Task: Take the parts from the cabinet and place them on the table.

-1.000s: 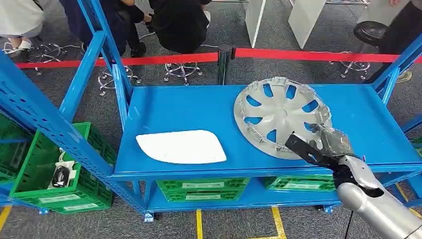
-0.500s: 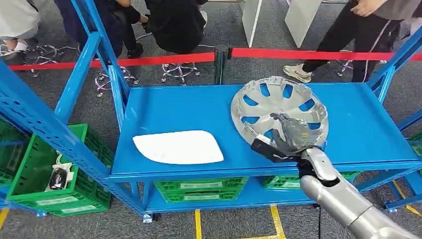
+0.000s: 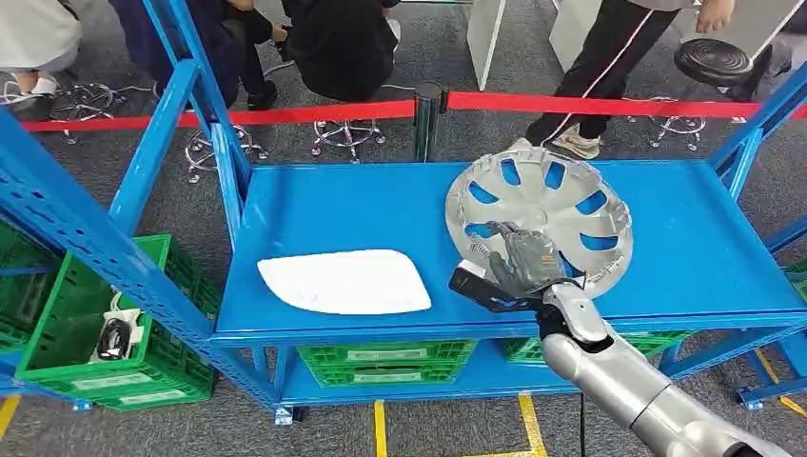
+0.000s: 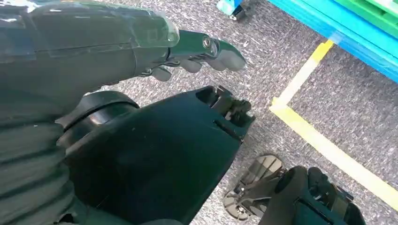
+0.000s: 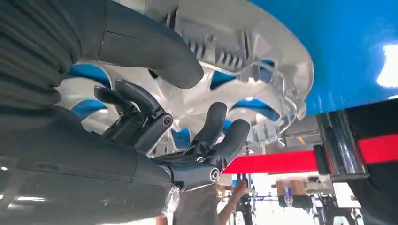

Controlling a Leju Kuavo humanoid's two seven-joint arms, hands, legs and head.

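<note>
Hovers with right hand (image 3: 526, 262) fingers apart over silver hubcap (image 3: 561, 205) on blue table (image 3: 362, 205), holding nothing.

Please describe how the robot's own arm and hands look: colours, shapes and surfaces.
The right arm is a smooth silver tube with rounded joints. The right hand is grey, with dark fingers, a thick grey thumb and a ribbed grey wrist cover. The left hand looks dark grey, partly under a clear glossy cover.
</note>
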